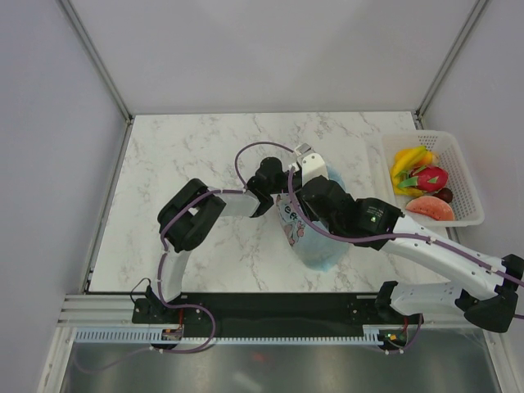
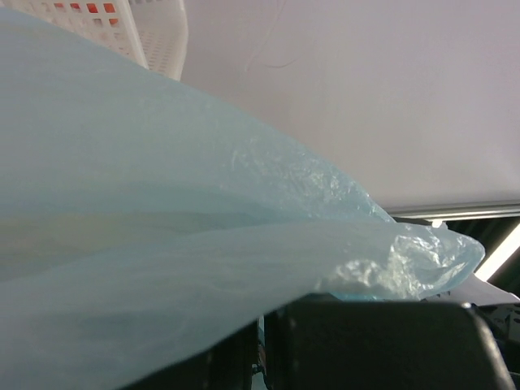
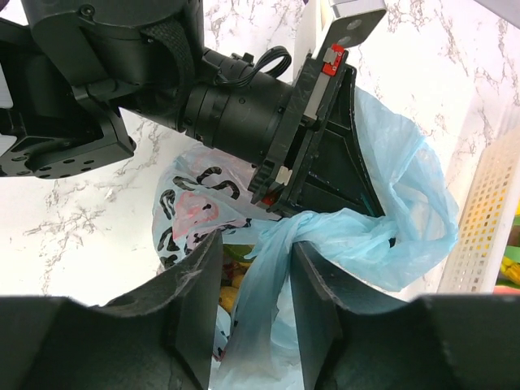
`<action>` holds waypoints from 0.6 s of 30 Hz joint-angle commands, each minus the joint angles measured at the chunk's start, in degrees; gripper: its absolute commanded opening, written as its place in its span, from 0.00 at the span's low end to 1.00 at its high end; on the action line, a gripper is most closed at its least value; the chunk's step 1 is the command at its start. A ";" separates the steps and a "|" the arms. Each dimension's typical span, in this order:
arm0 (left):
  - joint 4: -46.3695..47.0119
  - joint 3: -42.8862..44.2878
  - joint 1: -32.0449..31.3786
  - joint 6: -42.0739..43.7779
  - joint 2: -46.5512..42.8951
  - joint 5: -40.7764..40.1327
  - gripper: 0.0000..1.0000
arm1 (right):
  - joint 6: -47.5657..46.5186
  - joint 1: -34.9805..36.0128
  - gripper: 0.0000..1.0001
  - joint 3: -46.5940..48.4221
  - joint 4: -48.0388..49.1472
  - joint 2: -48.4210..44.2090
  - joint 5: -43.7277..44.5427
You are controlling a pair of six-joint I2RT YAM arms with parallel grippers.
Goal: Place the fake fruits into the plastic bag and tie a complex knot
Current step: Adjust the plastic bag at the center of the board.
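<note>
You're mid-knot: left gripper (image 3: 321,203) clamps the plastic bag (image 3: 410,195), right gripper (image 3: 256,268) half-open; first bag the fake fruits (image 1: 422,176) at three o'clock.

**Top external view:** I look down from above and behind the arm bases, far enough back to take in the whole white marble-patterned table (image 1: 188,155).

**Left wrist view:** my lens sits almost against the translucent light-blue plastic bag (image 2: 162,203). It faces along the film toward a pale wall, with a corner of the white mesh plastic basket (image 2: 154,32) at upper left.

**Right wrist view:** I look from close range past the right gripper (image 3: 256,248) at the left arm's black wrist (image 3: 219,106), with the table beneath.

All three views share the bag and the basket.
</note>
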 commanded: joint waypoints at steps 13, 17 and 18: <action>-3.25 -0.28 1.11 4.96 -5.06 1.16 0.02 | 4.25 0.54 0.63 -1.16 -0.84 -7.21 -0.93; -4.30 -0.28 1.29 5.84 -5.59 1.16 0.02 | 4.78 0.37 0.39 -1.60 -1.28 -8.62 0.04; -4.39 -0.19 1.29 5.93 -5.68 1.33 0.02 | 4.95 0.46 0.26 -1.69 -1.54 -8.80 0.39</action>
